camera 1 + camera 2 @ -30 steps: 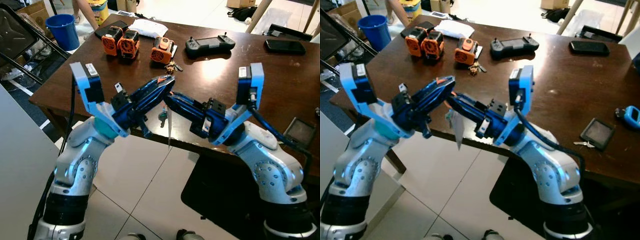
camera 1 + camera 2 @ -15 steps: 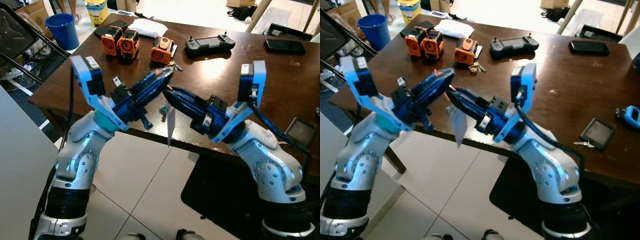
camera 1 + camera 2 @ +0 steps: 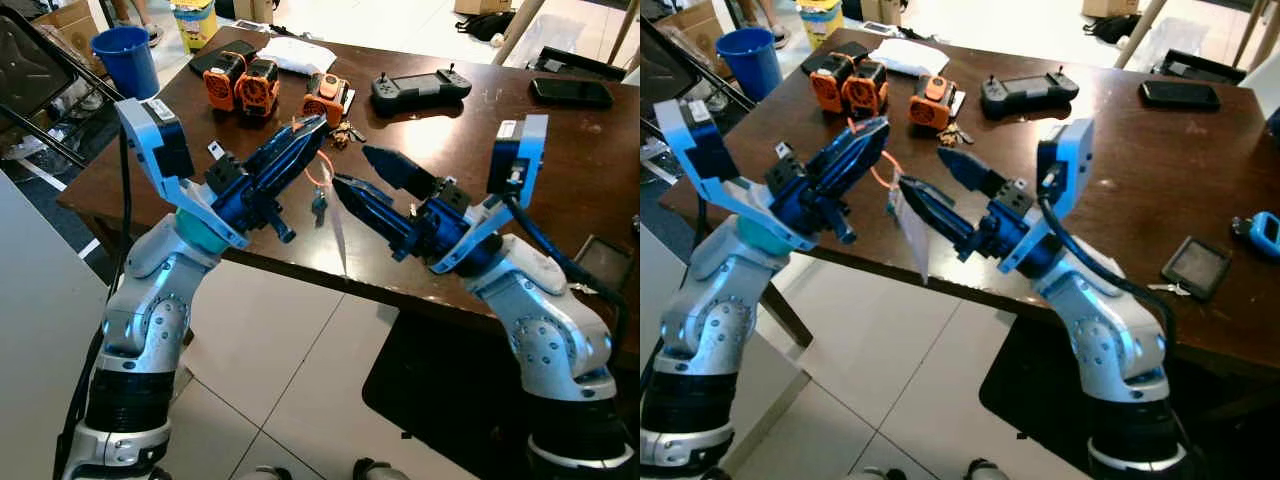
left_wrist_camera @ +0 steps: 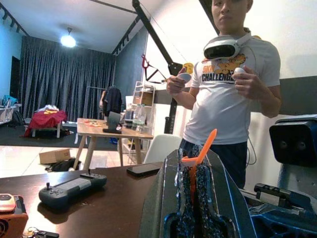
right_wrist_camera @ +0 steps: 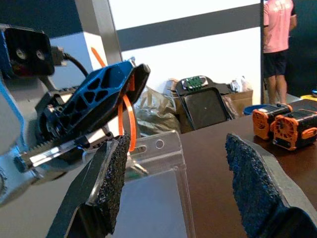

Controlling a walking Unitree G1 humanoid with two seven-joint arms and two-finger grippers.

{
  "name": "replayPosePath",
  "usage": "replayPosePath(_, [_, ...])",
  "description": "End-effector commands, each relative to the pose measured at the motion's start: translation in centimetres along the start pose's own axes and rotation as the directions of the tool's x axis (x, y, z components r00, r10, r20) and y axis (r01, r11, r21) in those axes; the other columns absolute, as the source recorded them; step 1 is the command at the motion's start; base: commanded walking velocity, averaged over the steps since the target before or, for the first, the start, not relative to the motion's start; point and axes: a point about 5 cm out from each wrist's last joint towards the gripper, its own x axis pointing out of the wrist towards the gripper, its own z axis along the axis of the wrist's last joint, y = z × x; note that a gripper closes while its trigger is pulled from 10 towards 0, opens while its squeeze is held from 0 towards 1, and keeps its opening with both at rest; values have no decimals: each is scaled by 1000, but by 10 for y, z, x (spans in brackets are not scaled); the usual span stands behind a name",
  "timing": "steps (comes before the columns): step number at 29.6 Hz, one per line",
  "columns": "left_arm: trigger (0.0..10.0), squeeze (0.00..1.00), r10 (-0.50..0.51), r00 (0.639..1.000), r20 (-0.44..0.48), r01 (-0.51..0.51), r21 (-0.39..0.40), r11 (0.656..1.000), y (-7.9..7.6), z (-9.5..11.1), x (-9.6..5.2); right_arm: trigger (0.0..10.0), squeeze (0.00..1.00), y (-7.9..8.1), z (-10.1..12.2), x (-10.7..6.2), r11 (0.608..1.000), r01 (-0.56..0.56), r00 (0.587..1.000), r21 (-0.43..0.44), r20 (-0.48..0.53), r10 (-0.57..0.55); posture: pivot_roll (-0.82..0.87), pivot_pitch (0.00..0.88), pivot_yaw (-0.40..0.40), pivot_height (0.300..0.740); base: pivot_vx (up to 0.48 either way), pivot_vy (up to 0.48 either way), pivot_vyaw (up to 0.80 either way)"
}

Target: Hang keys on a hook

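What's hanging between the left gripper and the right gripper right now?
From the left gripper, the orange loop dangles keys and a clear card sleeve, beside the open right gripper, in the left eye view.

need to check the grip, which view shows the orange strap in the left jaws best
The left wrist view: the orange strap sits pinched between the shut jaws, its end poking out. The eye views show its loop hanging below the left gripper; the right wrist view shows it from outside.
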Motion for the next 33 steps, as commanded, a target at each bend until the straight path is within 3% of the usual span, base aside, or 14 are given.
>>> replayPosePath(1, [0,0,-42,999,7,42,29,999,-5,5,6,10000,0,4,0,2,999,-35,999,-23,-18,35,-52,97,86,740,0,0,0])
replayPosePath(7, [0,0,29,1000,12,-30,105,994,3,11,10,10000,0,1,-3,0,999,-21,999,-45,-49,18,-54,97,84,740,0,0,0])
replayPosePath(10, [0,0,222,975,1,-216,227,949,26,15,8,10000,0,-1,-8,0,999,21,998,-40,-59,-23,-50,99,81,740,0,0,0])
replayPosePath(13, [0,0,283,959,5,-274,262,925,34,16,6,10000,0,-1,-10,1,999,24,998,-33,-61,-26,-50,99,81,740,0,0,0])
replayPosePath(14, [0,0,380,925,17,-366,309,878,46,18,-3,10000,0,2,-13,1,1000,10,998,-27,-64,-12,-48,101,82,740,0,0,0])
replayPosePath(19, [0,0,450,893,19,-423,374,825,57,23,-12,10000,0,3,-14,1,1000,-1,998,-22,-57,-1,-47,102,83,740,0,0,0])
replayPosePath(22, [0,0,450,893,19,-423,374,825,57,23,-12,10000,0,3,-14,1,1000,-1,998,-22,-57,-1,-47,102,83,740,0,0,0])
replayPosePath(23, [0,0,486,874,26,-447,438,780,64,30,-17,10000,0,4,-13,1,1000,-8,999,-14,-44,8,-47,102,83,740,0,0,0])
replayPosePath(25, [0,0,486,874,26,-447,438,780,64,30,-17,10000,0,4,-13,1,1000,-8,999,-14,-44,8,-47,102,83,740,0,0,0])
replayPosePath(26, [0,0,509,859,49,-460,508,728,72,44,-20,10000,0,5,-12,0,999,-25,999,-22,-40,24,-43,102,79,740,0,0,800])
replayPosePath(30, [0,0,509,859,49,-460,508,728,72,44,-20,10000,0,5,-12,0,999,-25,999,-22,-40,24,-43,102,79,740,0,0,800])
replayPosePath(31, [1098,0,511,857,74,-465,542,700,75,57,-22,10000,0,8,-11,0,998,-51,998,-27,-38,50,-41,100,72,740,0,0,800])
replayPosePath(32, [4078,0,505,859,87,-458,574,679,79,69,-26,10000,0,10,-11,0,997,-78,996,-27,-38,77,-35,95,65,740,0,0,800])
replayPosePath(33, [4078,0,505,859,87,-458,574,679,79,69,-26,10000,0,10,-11,0,997,-78,996,-27,-38,77,-35,95,65,740,0,0,800])
